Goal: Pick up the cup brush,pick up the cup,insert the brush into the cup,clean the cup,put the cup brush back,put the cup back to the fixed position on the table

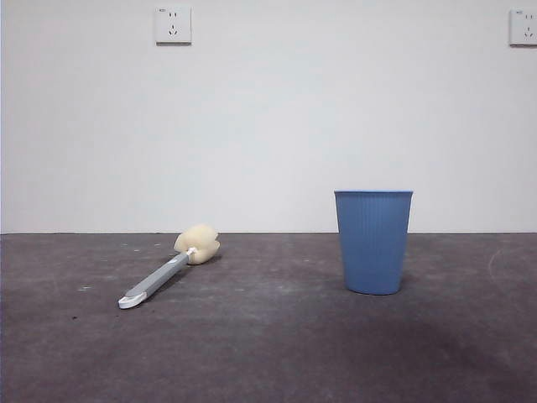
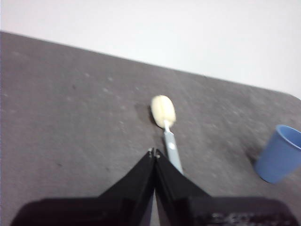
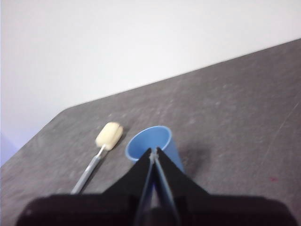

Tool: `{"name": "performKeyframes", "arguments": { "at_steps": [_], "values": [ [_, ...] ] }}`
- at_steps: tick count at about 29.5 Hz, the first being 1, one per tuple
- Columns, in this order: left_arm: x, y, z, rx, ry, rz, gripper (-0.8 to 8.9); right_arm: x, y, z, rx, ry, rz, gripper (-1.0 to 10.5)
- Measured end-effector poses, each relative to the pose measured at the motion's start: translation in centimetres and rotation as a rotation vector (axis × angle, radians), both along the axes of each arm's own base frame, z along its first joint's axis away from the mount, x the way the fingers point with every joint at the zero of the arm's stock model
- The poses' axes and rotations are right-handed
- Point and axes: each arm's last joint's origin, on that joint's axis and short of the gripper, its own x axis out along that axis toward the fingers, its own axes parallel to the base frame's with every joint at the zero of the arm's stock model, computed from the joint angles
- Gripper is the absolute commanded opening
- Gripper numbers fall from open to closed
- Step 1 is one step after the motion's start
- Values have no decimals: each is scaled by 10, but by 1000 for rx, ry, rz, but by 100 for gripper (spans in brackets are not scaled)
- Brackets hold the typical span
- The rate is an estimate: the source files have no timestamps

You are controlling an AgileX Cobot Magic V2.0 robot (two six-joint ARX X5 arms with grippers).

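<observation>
**Brush and cup lie untouched, both claws clenched and held back**

The cup brush [image 1: 168,270] lies flat on the table [image 1: 268,353]. Its long axis runs diagonally: the whitish handle tip points toward the front camera and to the left, and the cream sponge head lies farther back toward the wall. Lying flat with the grey handle bare, it seems set out for a grasp from above. The cup [image 1: 373,242] stands upright, mouth up, well apart to the brush's right, probably at its fixed position. The left claw [image 2: 154,152] is held back from the brush, clenched and empty. The right claw [image 3: 153,151] is held back from the cup, clenched too. Nothing is picked up yet.
</observation>
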Motion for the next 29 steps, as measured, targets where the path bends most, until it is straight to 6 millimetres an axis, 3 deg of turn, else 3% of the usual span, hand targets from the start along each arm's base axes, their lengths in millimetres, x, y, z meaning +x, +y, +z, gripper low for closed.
{"name": "performKeyframes", "arguments": {
  "at_steps": [12,22,23,26,27,29],
  "values": [
    [0,-6,63,68,227,-265,-7,2,9,63,-182,347,263,-12],
    [-4,-10,80,140,355,-442,3,-2,13,69,-325,524,401,31],
    [-4,-10,80,144,355,-441,51,-2,13,69,-329,520,402,107],
    [-5,-10,78,142,374,-438,478,-2,13,69,-330,520,403,543],
    [-5,-10,78,142,376,-438,512,-2,13,69,-328,522,402,623],
    [-5,-10,78,141,376,-438,511,-2,13,69,-327,522,402,631]
  ]
}}
